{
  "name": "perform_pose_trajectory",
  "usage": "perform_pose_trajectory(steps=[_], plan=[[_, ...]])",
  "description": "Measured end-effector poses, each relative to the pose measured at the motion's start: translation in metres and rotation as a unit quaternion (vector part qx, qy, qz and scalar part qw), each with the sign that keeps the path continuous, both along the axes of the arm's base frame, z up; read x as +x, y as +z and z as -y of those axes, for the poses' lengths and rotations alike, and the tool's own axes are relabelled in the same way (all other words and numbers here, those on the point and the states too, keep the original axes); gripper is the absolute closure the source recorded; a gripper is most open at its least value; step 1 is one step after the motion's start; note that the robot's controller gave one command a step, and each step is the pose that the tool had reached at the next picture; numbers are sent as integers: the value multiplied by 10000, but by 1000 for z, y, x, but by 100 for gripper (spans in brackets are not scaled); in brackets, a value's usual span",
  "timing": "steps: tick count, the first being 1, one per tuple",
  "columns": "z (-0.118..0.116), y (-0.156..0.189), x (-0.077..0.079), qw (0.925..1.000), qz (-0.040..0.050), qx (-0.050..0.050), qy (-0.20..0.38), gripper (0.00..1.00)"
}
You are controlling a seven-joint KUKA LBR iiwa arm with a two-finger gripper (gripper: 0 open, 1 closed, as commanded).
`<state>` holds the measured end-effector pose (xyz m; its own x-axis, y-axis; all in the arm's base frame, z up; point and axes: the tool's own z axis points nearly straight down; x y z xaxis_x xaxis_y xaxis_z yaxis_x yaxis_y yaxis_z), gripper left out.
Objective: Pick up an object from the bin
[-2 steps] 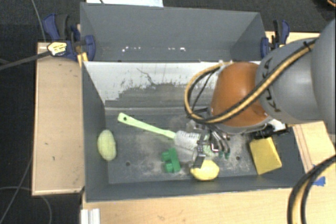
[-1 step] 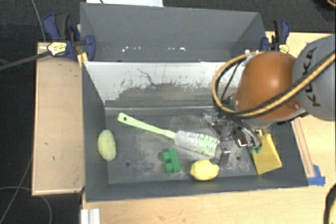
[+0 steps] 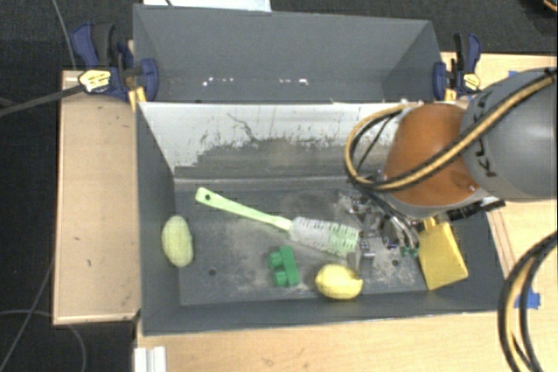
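Camera view: gripper (image 3: 373, 238) over green brush (image 3: 261, 215), handle up-left.

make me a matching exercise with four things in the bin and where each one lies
Things:
1 light green brush
2 dark green block
3 yellow block
4 pale oval lump

Places:
a far left
b far right
c front, near the middle
d slanting across the middle

Pairs: 1-d, 2-c, 3-b, 4-a
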<state>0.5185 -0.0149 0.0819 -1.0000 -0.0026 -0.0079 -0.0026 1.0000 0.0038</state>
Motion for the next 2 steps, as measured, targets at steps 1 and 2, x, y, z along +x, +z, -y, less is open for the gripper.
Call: perform_pose_trajectory(steps=[1,2], plan=[[-20,-5,-17,9951,277,-28,945,0],[9,-12,-6,9999,112,0,-22,100]])
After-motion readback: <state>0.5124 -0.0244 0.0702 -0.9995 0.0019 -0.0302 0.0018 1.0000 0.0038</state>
